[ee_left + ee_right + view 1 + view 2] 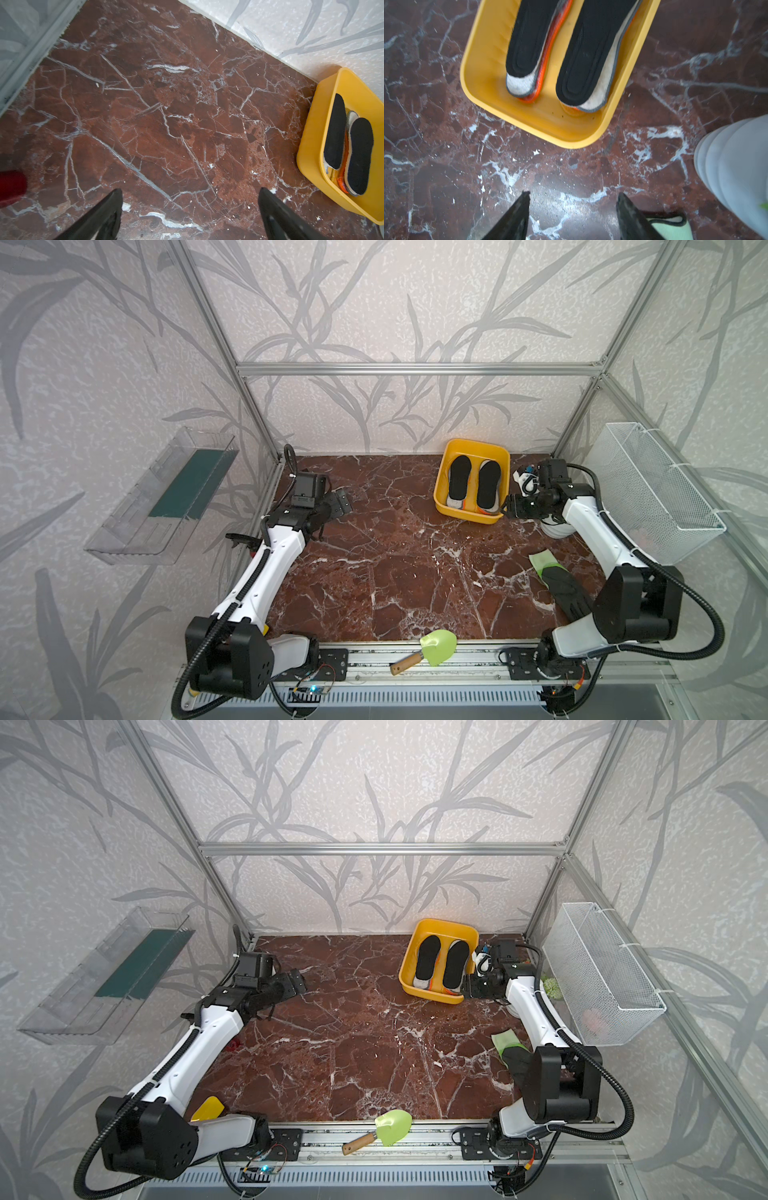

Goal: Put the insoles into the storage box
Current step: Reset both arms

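The yellow storage box stands at the back of the marble table. Inside lie two stacks of insoles, each topped by a black insole. Grey felt and orange rims peek out beneath them. My right gripper hovers just outside the box's near right corner, open, with only bare marble between its fingers. My left gripper is open and empty over the table's left side, well away from the box.
A green trowel lies on the front rail. A green-and-black glove lies by the right arm, a white flower pot under its wrist. A white mesh basket and a clear bin hang on the side walls.
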You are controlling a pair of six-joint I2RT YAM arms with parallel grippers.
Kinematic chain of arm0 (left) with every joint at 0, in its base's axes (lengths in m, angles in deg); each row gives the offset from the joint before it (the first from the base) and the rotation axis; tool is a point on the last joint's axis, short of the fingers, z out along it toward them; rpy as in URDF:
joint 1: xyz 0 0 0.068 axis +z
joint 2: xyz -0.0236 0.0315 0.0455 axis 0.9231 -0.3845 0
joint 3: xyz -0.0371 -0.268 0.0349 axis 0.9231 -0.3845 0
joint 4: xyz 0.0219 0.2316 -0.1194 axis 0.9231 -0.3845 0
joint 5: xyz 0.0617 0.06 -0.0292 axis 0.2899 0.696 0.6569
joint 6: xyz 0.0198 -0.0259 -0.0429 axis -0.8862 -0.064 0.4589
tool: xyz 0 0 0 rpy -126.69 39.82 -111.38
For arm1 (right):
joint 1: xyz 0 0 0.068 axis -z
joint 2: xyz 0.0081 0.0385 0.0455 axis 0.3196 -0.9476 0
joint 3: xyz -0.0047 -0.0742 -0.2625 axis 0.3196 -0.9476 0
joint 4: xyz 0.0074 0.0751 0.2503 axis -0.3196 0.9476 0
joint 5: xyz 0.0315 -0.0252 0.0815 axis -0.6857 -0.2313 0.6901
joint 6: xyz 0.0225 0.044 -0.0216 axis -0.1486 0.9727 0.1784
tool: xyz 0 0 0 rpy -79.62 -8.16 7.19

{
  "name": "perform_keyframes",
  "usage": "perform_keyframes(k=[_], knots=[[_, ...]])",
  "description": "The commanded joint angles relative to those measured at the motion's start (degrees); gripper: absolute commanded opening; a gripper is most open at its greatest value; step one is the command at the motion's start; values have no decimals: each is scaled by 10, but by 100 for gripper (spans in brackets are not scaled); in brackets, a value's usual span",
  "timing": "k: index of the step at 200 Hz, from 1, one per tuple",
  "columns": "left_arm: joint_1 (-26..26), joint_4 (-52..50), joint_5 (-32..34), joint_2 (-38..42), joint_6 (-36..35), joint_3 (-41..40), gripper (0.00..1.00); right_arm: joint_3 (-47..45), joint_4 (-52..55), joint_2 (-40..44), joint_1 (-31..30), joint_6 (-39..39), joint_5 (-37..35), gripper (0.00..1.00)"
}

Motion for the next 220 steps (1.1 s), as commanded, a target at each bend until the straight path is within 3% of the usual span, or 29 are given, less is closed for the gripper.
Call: perform_keyframes(k=[1,34,62,109,142,173,220], knots=[[2,40,57,34,-46,-36,99,-51,-79,49,4,-6,3,65],[3,135,96,87,-95,-112,99,-133,-167,99,8,6,-23,65],[4,158,148,113,-118,-146,99,-210,-273,146,10,12,-45,65],[5,242,161,129,-161,-208,99,-346,-473,193,10,3,-81,66],[7,273,166,106,-177,-218,99,-388,-555,158,10,-5,-105,66],[7,334,164,83,-208,-241,99,-429,-705,89,8,22,-106,68],[13,429,169,62,-262,-285,99,-448,-817,9,-44,-11,-192,74]])
